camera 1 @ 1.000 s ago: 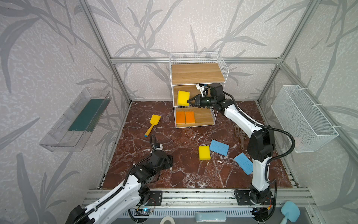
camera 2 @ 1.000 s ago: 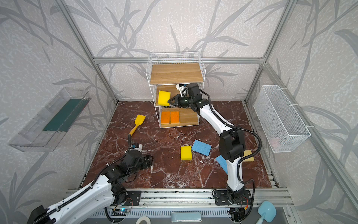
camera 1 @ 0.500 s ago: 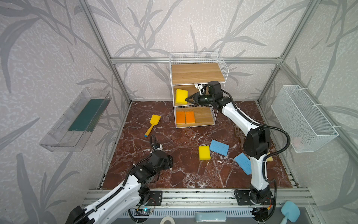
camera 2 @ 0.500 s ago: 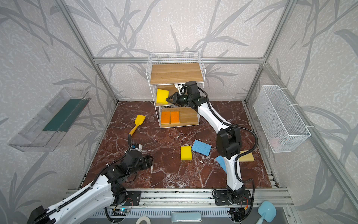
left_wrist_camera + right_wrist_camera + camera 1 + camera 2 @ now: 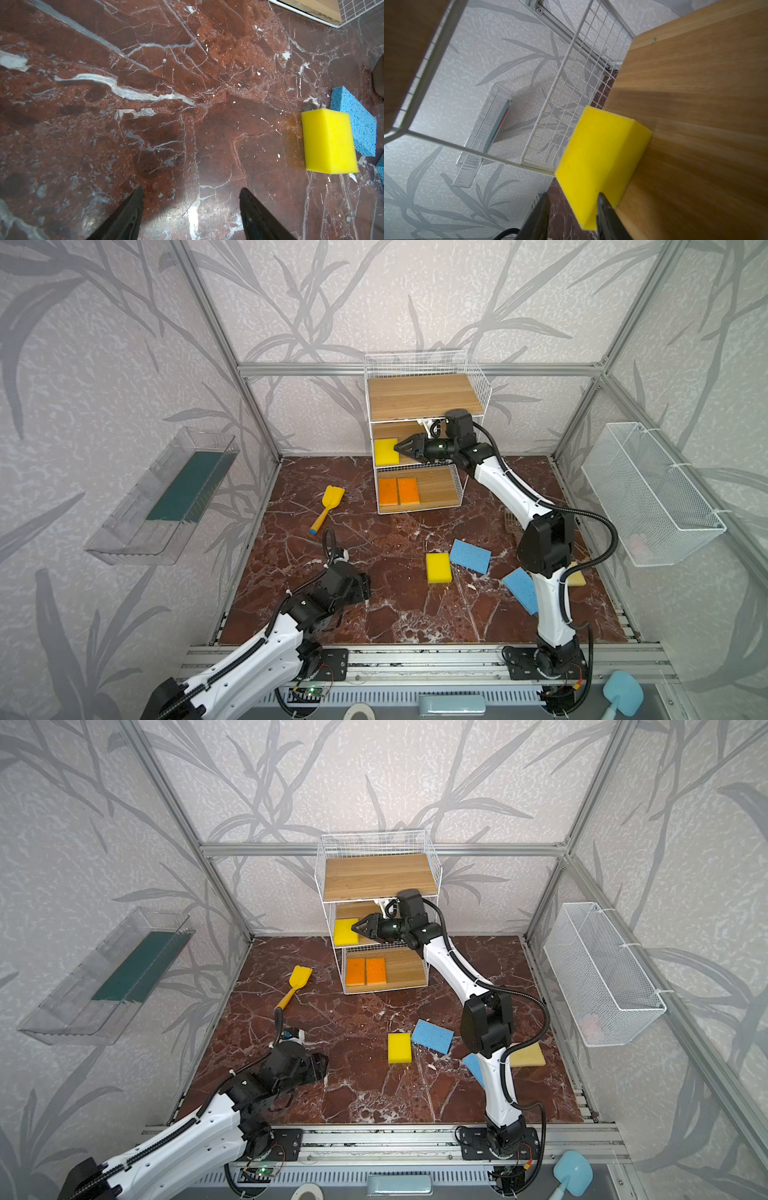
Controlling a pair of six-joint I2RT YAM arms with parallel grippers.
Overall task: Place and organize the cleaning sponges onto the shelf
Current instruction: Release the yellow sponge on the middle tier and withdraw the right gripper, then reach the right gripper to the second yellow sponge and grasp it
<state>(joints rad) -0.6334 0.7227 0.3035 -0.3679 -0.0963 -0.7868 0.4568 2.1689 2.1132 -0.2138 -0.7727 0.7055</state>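
When letting go of the yellow sponge [image 5: 386,451] at the left end of the shelf's [image 5: 424,396] middle board [image 5: 399,430], spread the right gripper's [image 5: 397,446] part-open jaws, loose round its near edge, wider, then slide straight out without dragging it.

Pale walls [image 5: 124,344] with grey leaf-pattern paper; red-brown veined marble floor [image 5: 395,614]; aluminium frame [image 5: 291,369] at corners; clear tray [image 5: 124,539] on left wall; white mesh basket [image 5: 665,506] on right wall
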